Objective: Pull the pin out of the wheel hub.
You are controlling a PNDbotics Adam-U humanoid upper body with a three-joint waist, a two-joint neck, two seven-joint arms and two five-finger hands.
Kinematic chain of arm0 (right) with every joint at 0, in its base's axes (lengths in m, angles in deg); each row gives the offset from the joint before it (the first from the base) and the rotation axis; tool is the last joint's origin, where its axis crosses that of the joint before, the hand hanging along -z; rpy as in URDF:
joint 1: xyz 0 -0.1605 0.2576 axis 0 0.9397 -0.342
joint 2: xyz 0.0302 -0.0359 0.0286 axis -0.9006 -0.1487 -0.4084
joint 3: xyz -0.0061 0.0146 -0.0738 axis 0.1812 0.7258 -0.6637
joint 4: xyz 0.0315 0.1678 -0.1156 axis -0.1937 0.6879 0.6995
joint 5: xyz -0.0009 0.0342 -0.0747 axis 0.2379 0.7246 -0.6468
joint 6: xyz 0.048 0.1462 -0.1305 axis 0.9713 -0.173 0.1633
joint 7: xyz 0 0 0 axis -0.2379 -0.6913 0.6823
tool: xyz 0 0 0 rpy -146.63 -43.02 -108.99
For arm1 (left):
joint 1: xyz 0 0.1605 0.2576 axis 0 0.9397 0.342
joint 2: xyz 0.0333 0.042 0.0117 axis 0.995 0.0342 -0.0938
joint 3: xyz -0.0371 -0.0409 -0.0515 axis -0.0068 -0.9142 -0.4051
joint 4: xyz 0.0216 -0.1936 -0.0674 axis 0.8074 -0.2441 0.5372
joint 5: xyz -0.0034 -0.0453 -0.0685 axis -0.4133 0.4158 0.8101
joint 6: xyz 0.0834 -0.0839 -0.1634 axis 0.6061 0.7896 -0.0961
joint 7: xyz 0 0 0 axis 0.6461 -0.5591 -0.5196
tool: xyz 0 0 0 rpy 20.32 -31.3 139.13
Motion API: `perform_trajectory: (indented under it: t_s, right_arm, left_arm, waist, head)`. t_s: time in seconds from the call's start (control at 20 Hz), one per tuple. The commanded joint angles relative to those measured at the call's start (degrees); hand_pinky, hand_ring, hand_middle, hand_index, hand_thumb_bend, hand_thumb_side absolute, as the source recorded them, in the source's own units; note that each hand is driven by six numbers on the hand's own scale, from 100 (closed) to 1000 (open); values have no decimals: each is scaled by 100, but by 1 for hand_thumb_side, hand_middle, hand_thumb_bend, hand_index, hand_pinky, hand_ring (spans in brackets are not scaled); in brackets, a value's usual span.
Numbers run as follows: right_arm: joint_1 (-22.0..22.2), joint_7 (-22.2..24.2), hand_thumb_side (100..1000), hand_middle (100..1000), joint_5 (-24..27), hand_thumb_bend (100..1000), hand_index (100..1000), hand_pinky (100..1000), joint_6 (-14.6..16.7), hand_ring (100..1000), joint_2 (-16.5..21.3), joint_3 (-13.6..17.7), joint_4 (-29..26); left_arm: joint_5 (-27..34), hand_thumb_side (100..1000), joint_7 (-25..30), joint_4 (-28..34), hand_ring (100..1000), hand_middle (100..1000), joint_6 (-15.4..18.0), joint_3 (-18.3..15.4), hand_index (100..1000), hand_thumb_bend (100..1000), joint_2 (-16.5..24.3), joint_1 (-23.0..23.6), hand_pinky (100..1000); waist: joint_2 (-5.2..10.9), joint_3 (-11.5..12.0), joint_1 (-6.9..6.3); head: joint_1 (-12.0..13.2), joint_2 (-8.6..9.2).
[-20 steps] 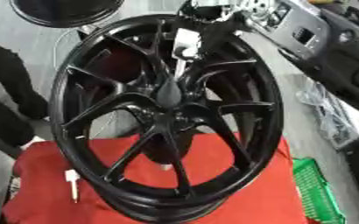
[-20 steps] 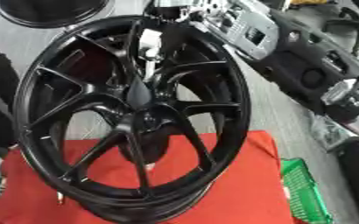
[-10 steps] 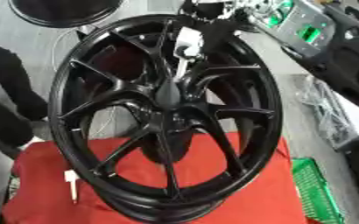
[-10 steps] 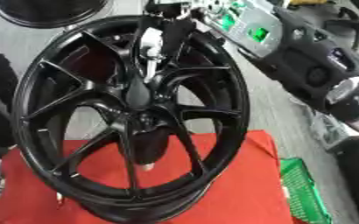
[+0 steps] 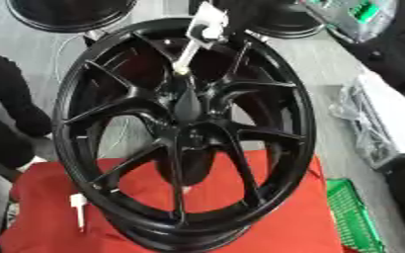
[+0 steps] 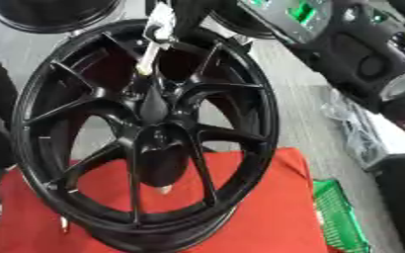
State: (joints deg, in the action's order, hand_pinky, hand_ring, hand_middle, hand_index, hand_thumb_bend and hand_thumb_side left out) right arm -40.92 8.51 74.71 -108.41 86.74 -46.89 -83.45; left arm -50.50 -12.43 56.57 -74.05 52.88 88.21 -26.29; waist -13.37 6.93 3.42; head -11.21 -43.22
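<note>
A large glossy black alloy wheel (image 5: 184,133) lies nearly flat, face up, on a red cloth (image 5: 284,217) that covers the surface under it. Its thin spokes run in pairs from the rim to the wheel hub (image 5: 188,106) at the middle. Behind it, on the grey floor, part of another black wheel (image 5: 67,12) shows at the upper left.

The robot's right arm (image 6: 361,54), black with a silver joint and green lights, comes in from the upper right and reaches across to the far side of the wheel. The right hand (image 6: 191,11) sits dark against the rim's far edge, just above the white head of the pin, and I cannot tell how its fingers are set or whether they grip the pin.

The pin (image 5: 191,47) is a slim white rod with a wider white head. It slants from the hand at the far side of the rim down and left, its lower tip touching, or just above, the hub.

A green plastic basket (image 5: 354,217) lies at the right edge of the cloth. A second small white pin (image 5: 78,210) lies on the cloth to the left of the wheel, well apart from the hand
</note>
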Motion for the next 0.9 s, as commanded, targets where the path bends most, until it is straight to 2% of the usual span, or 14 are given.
perform_trajectory:
  t_s: [0.05,0.2,0.3,0.45,0.55,0.7,0.8,0.9]
  right_arm:
    - [-162,-110,104,316,88,209,522,696,32,515,317,261,-121]
    - [-81,-283,100,316,233,187,522,696,50,515,592,599,5]
    - [111,-486,100,316,376,178,522,695,93,515,903,907,68]
    - [725,-907,100,315,700,152,522,693,161,512,1556,1466,-18]
    - [1423,-1235,100,314,1074,129,523,692,218,512,2091,1932,-266]
    - [2846,-1905,100,314,1777,100,524,689,356,511,2822,2863,-741]
    - [3828,-2411,100,314,2134,100,524,685,529,510,3060,3546,-1026]
    - [4660,-2869,100,316,2275,100,525,685,683,511,3067,4113,-1182]
  left_arm:
    - [1,736,8,58,807,748,18,-26,696,291,97,-26,636]
    - [-13,733,-24,54,808,749,29,-50,696,294,105,-15,637]
    - [-16,733,-52,54,808,749,38,-66,696,294,111,-11,637]
    - [-17,733,-67,59,808,748,46,-73,696,294,129,-10,637]
    - [-18,732,-70,68,808,748,51,-81,696,294,136,-27,637]
    - [-17,731,-102,88,808,749,73,-128,696,295,135,-49,637]
    - [-15,731,-137,99,809,749,91,-166,697,296,148,-44,637]
    - [-21,729,-169,112,809,749,112,-203,696,295,173,-25,636]
  waist:
    - [161,-21,-10]
    - [178,-46,8]
    - [182,-63,22]
    - [166,-90,35]
    - [134,-104,38]
    - [68,-134,19]
    - [34,-189,-6]
    - [13,-267,-33]
  head:
    - [-16,2]
    - [-5,4]
    - [17,14]
    - [55,22]
    - [57,41]
    - [121,96]
    - [227,91]
    - [355,88]
